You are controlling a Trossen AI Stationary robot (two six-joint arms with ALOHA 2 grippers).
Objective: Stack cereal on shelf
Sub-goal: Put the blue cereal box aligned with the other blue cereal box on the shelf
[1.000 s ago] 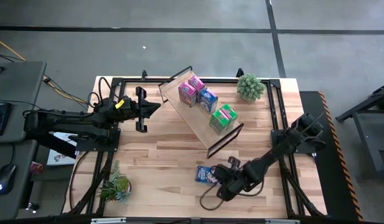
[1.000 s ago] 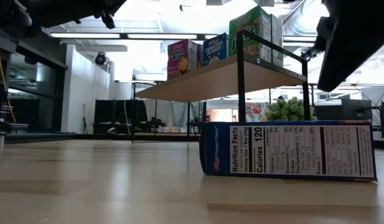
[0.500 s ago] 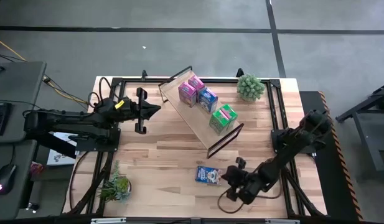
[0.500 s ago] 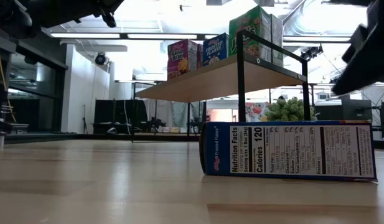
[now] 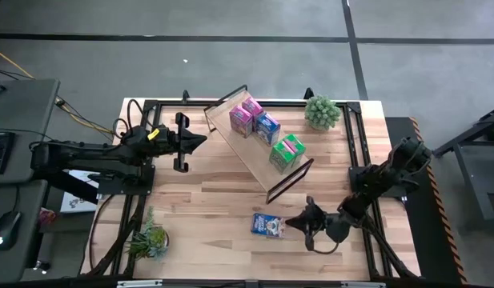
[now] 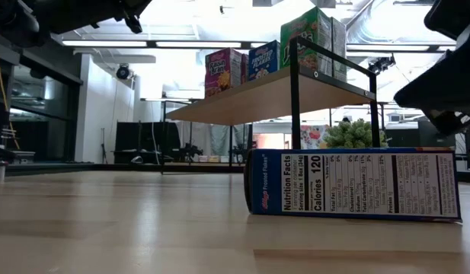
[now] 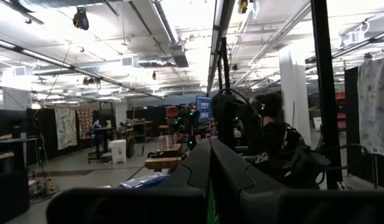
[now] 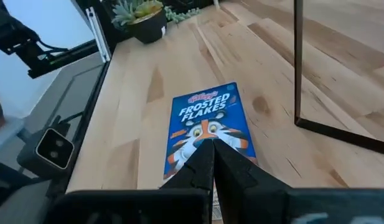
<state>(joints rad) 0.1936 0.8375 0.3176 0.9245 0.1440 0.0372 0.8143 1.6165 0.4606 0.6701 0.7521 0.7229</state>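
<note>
Right gripper (image 5: 293, 221): in the lower centre-right of the high view, just right of the loose blue carton, pointing at it; its two fingers (image 8: 211, 163) are pressed together and hold nothing. In the right wrist view the closed tips sit over the near end of the carton; whether they touch it I cannot tell.

Frosted Flakes carton (image 5: 267, 225): blue, lying flat on the table (image 5: 206, 200) with its printed face up, lower centre of the high view, apart from the shelf. In the low view it fills the lower right, nutrition panel towards the camera (image 6: 353, 184).

Shelf (image 5: 259, 164): a light-wood board on thin black frame ends, set diagonally across the upper centre of the high view; in the low view it runs from centre to upper right.

Pink cereal boxes (image 5: 245, 115): standing at the upper left end of the shelf.

Blue cereal box (image 5: 267, 127): on the shelf, just beside the pink ones.

Green cereal box (image 5: 287, 152): on the shelf nearer its lower right end, apart from the blue one.

Left gripper (image 5: 200, 139): at centre-left of the high view, above the table and left of the shelf, its fingers (image 7: 201, 163) closed together and empty.

Potted plants: one at the upper right of the table (image 5: 322, 111), one at the lower left corner (image 5: 149, 238).
</note>
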